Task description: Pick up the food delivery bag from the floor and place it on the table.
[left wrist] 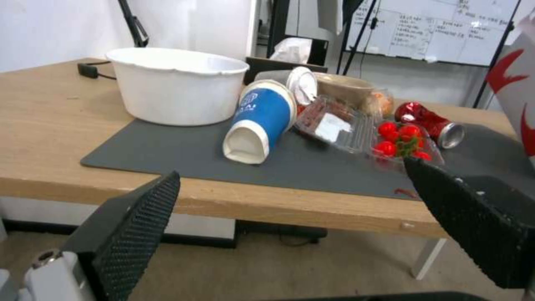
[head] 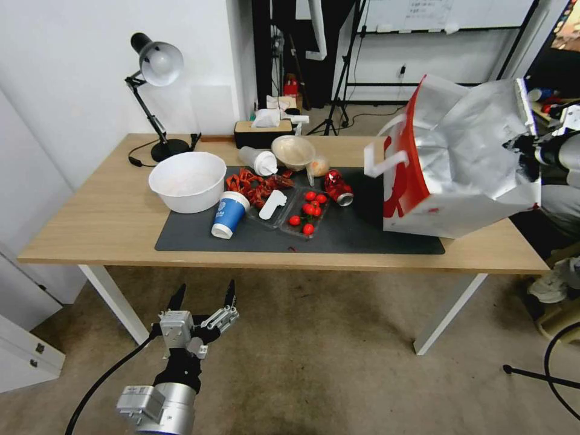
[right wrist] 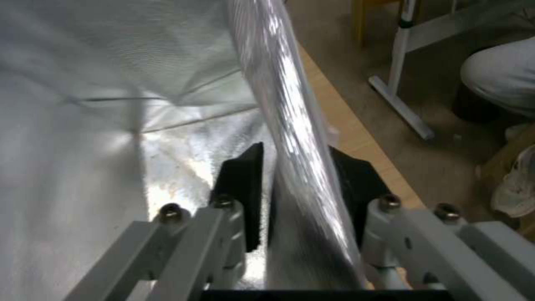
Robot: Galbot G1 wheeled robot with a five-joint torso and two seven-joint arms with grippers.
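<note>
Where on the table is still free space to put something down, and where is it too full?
Free: the bare light-wood table top left of the white plastic bowl, and the dark grey mat strip between the cherry tomatoes and the white-and-red foil-lined delivery bag. Crowded: around the blue paper cup.

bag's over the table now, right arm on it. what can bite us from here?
1. The right gripper is letting go of one thin foil wall of the large white-and-red foil-lined delivery bag; the slick foil may slip.
2. The bag is tilted at the right end of the light-wood table, so it could topple on release.
3. It may sweep into the crushed red can nearby.
The left gripper waits open, low before the table.
</note>
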